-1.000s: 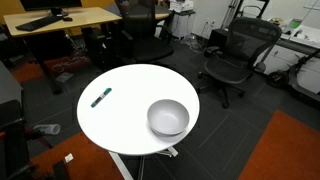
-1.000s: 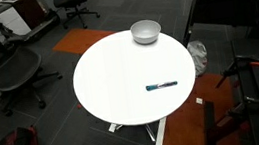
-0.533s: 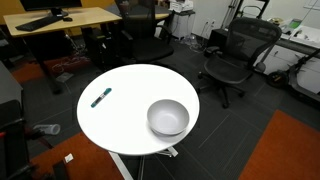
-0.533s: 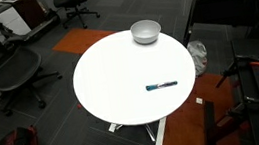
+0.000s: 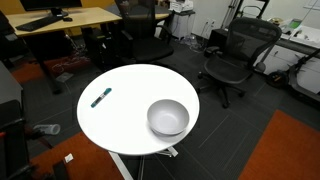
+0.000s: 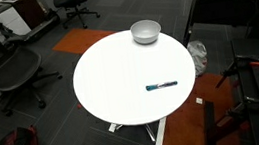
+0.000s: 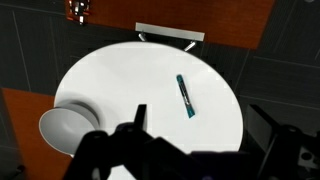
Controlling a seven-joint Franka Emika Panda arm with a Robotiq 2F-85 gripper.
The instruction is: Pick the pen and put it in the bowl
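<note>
The teal-green pen [image 5: 101, 97] lies flat on the round white table [image 5: 130, 95], near one edge. It also shows in the other exterior view [image 6: 161, 84] and in the wrist view [image 7: 185, 97]. The light grey bowl [image 5: 168, 117] stands upright and empty near the opposite edge, and shows as well in the other exterior view [image 6: 145, 31] and the wrist view [image 7: 65, 128]. My gripper [image 7: 205, 125] appears in the wrist view and at the edge of both exterior views. It is open and empty, high above the table, with the pen below its dark fingers. The arm is partly in both exterior views.
Black office chairs [image 5: 232, 55] [image 6: 9, 73] stand around the table. A wooden desk [image 5: 60, 20] is behind it. Orange carpet patches [image 5: 285, 150] lie on the dark floor. A dark stand [image 6: 246, 77] is close to the table's edge.
</note>
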